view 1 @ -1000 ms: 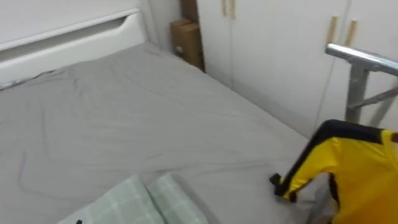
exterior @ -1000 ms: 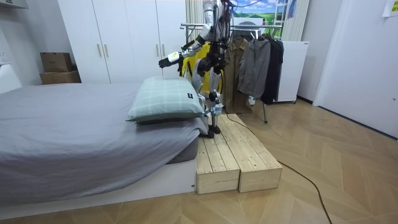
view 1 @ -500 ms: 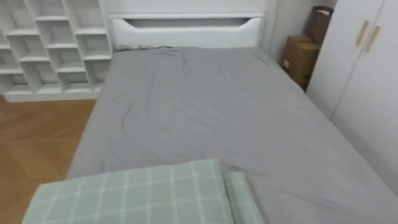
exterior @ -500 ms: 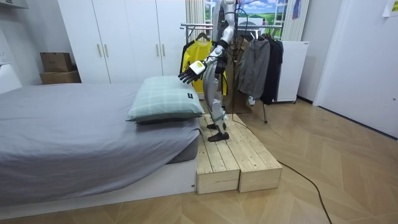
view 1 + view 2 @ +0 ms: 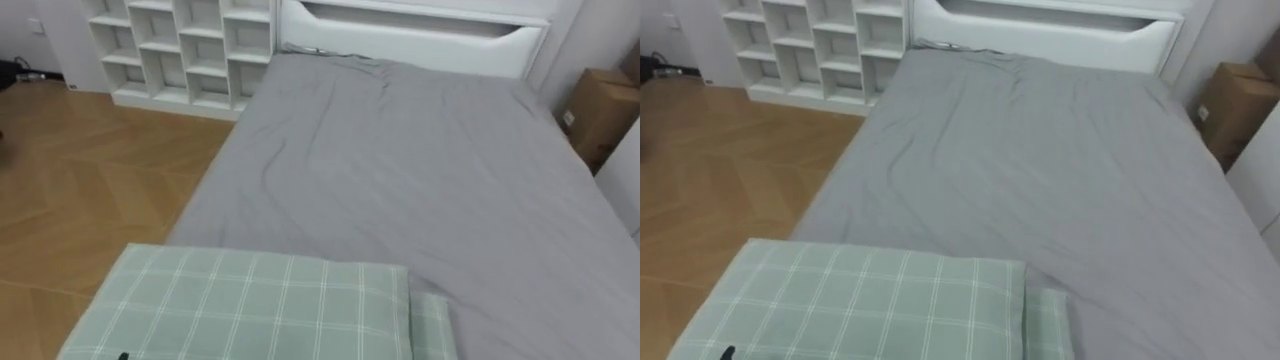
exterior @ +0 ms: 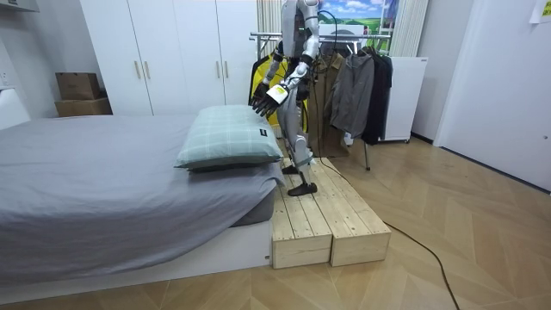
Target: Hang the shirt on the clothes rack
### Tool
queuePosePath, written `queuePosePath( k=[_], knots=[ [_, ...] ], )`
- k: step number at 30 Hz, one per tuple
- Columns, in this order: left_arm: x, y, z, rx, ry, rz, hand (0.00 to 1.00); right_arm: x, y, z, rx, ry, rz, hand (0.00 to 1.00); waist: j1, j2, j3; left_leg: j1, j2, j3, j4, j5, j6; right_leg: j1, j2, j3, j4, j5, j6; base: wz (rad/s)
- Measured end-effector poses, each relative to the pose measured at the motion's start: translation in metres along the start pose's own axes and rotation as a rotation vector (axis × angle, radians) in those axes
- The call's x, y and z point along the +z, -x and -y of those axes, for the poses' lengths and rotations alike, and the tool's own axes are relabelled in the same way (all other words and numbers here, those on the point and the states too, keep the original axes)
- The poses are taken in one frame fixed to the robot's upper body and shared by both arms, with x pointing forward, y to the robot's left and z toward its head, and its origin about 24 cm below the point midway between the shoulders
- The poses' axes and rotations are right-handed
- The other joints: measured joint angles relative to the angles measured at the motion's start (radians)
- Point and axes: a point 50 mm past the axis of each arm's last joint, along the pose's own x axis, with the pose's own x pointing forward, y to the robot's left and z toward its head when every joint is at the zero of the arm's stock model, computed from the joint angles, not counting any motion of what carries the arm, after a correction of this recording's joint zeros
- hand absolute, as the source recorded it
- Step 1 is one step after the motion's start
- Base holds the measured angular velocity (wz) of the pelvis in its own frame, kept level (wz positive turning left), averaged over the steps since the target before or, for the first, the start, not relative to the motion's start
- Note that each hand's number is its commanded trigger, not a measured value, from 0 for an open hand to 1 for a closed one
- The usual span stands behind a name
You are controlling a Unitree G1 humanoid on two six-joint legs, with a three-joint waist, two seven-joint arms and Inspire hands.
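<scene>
Looks to me like your robot is between garments here. It stands on the wooden platform (image 6: 331, 215) at the pillow end of the bed (image 5: 400, 190), facing it. The left hand (image 6: 263, 100) is held out over the corner of the green checked pillow (image 5: 240, 305), fingers loose and nothing in them. The clothes are all behind it: the yellow jacket (image 6: 257, 76) and the dark clothes (image 6: 353, 86) hang on the rack (image 6: 261, 36). My guess is that arm is just parked out front, ready for whatever you go for next.

Compared with a second ago, it has turned from the rack to the bed. Back then the jacket sat at the right edge of the head camera. Now the view takes in the pillow, the grey sheet and the white shelf unit (image 5: 180, 50). That's the camera swinging; nothing on the bed has moved.
</scene>
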Motion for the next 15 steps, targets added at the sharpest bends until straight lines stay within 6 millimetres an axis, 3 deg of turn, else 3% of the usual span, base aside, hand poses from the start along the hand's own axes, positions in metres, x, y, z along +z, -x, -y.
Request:
queuePosePath(
  k=[2, 6, 13, 15],
  knots=[
    [-0.004, 0.002, 0.001, -0.009, 0.01, -0.032, 0.0, -0.005, 0.001, -0.001, 0.009, 0.009, -0.011, 0.0, -0.003, -0.003, 0.0027, -0.001, -0.002, -0.009, 0.007, 0.0, 0.0, 0.009, 0.0, -0.002, -0.003, -0.003, 0.004, 0.16],
    [-0.015, 0.008, 0.003, -0.028, -0.002, -0.081, 0.0, -0.032, 0.008, 0.003, -0.008, -0.022, -0.082, 0.0, -0.011, -0.002, 0.0027, -0.008, -0.006, -0.032, 0.008, -0.001, -0.001, 0.024, 0.002, -0.025, -0.018, -0.008, 0.008, 0.19],
    [-0.041, 0.024, 0.005, -0.043, -0.013, -0.19, 0.0, -0.069, 0.021, 0.015, -0.087, -0.144, -0.167, 0.0, -0.042, 0.037, 0.0004, 0.01, -0.009, -0.029, -0.019, -0.001, -0.002, 0.044, 0.003, -0.037, -0.034, -0.011, 0.007, 0.06],
    [-0.047, 0.028, 0.003, -0.019, -0.01, -0.215, 0.0, -0.075, 0.024, 0.016, -0.095, -0.159, -0.183, 0.0, -0.056, 0.037, -0.0004, 0.025, -0.018, -0.03, -0.04, 0.0, -0.003, 0.052, -0.005, -0.034, -0.034, -0.028, 0.006, 0.03]
  ],
)
